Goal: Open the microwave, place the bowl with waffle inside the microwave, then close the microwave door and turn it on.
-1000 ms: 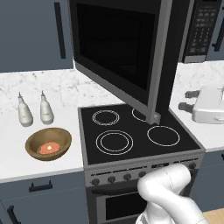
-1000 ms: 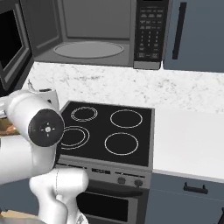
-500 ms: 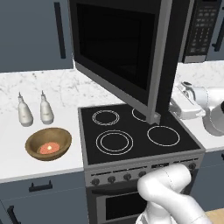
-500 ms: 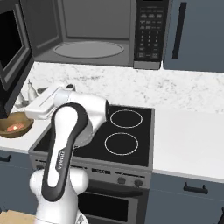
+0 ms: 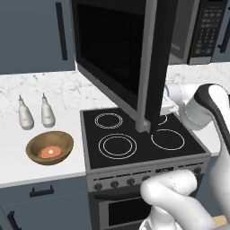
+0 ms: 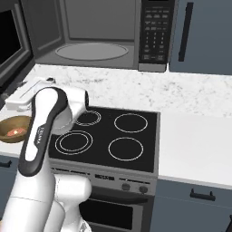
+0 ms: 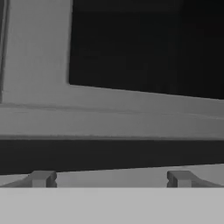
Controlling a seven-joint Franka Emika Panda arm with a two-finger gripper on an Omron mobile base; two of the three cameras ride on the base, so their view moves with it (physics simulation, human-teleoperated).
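Note:
The microwave (image 6: 97,34) hangs above the stovetop with its grey inside and round turntable (image 6: 90,50) exposed. The microwave door (image 5: 114,60) stands swung wide open over the stove's left side. On the left counter the brown wooden bowl (image 5: 49,148) holds the orange-pink waffle (image 5: 50,152); the bowl (image 6: 13,128) is partly hidden behind my arm in the right base view. My white hand (image 6: 29,93) reaches left behind the door's free edge. In the hand view my gripper (image 7: 111,179) is open, nothing between its fingertips (image 7: 41,178), facing the door's dark window and grey frame close up.
Two pale bottles (image 5: 25,114) (image 5: 46,112) stand behind the bowl. The black four-ring stovetop (image 5: 134,139) lies under the arm. The keypad panel (image 6: 154,31) is on the microwave's right. A bare white counter (image 6: 195,145) runs to the right of the stove.
My arm has risen from low by the base and swung left over the stove, bringing the hand up beside the open door. The door has opened a little wider; bowl and waffle have not moved.

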